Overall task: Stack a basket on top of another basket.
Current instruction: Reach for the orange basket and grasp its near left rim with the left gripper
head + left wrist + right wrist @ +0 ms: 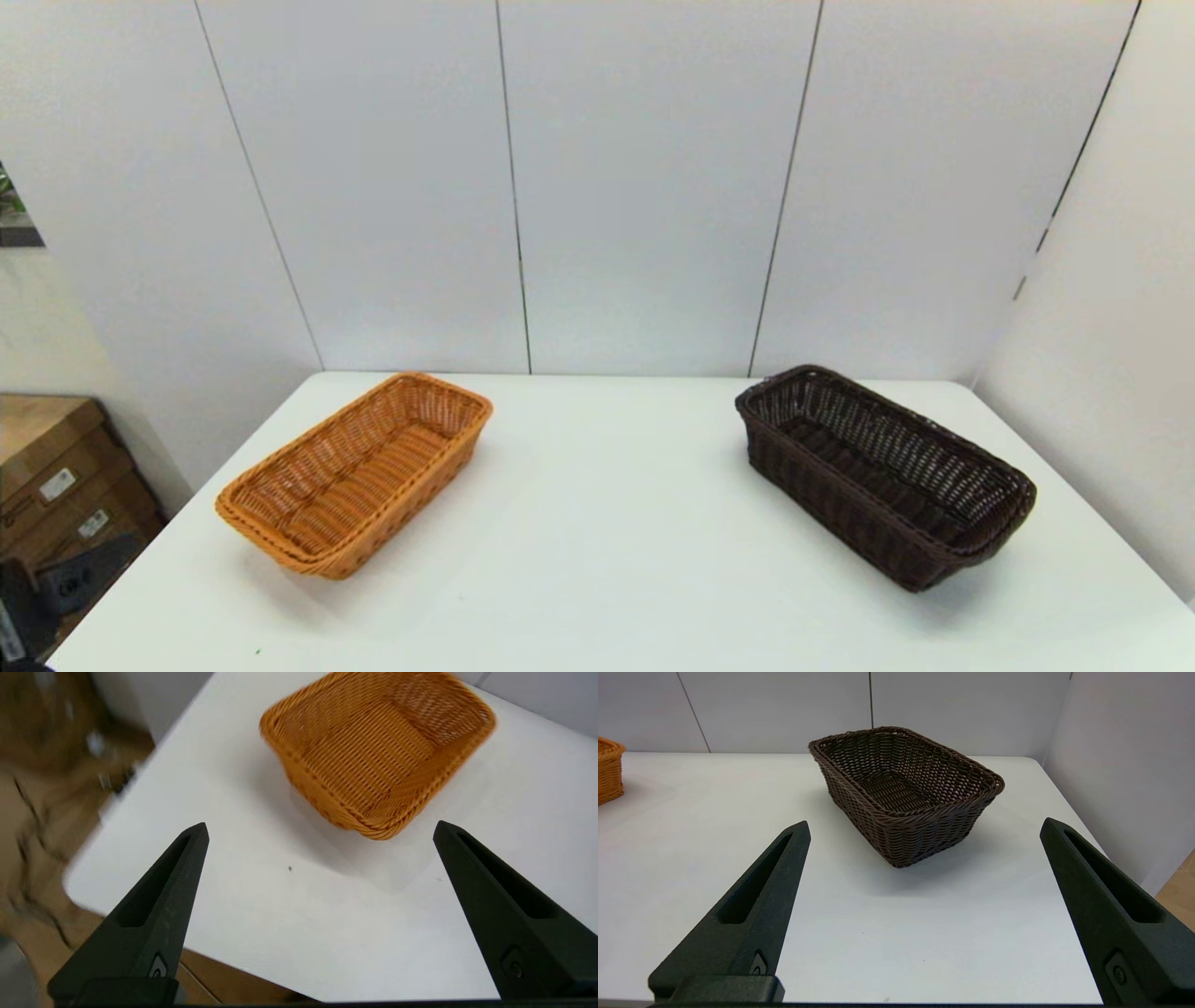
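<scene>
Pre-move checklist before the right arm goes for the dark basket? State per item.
1. Dark brown basket upright, empty, on the table's right side: ok.
2. Orange basket upright, empty, ready to receive: ok.
3. Bare white table between the two baskets, which stand apart with nothing between them: ok.
4. Right gripper open, short of the dark basket's near end, touching nothing: ok.
5. Left gripper open, short of the orange basket, holding nothing: ok.
6. Whether the open fingers line up with the braided rim for a grasp: cannot tell.
</scene>
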Controlling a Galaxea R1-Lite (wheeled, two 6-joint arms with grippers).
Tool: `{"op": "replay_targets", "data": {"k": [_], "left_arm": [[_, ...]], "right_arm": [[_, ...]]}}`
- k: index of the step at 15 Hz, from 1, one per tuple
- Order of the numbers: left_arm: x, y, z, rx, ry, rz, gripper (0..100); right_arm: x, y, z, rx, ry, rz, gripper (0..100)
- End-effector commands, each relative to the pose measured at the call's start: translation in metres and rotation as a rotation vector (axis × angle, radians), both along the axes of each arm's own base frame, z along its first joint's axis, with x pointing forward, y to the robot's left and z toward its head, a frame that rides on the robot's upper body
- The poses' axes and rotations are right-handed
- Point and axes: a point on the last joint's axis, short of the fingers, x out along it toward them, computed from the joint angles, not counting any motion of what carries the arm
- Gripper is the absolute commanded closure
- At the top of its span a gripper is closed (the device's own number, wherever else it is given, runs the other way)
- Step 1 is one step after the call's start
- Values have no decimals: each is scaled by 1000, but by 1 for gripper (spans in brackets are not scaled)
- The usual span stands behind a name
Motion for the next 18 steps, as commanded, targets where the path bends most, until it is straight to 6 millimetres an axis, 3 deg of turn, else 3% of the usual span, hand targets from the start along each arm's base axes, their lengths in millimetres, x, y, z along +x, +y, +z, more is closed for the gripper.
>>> {"op": "replay_targets", "data": {"k": [1, 9, 14, 18], "left_arm": [[25, 0, -13, -274, 107, 211, 0], [62, 0, -11, -637, 130, 409, 0], [78, 3, -20, -643, 180, 464, 0], [106, 14, -50, -619, 303, 553, 0]], "right_arm": [[0, 0, 0, 0, 1, 0, 0], [0, 0, 0, 0, 1, 0, 0], [0, 0, 0, 0, 1, 0, 0], [0, 0, 0, 0, 1, 0, 0]]}}
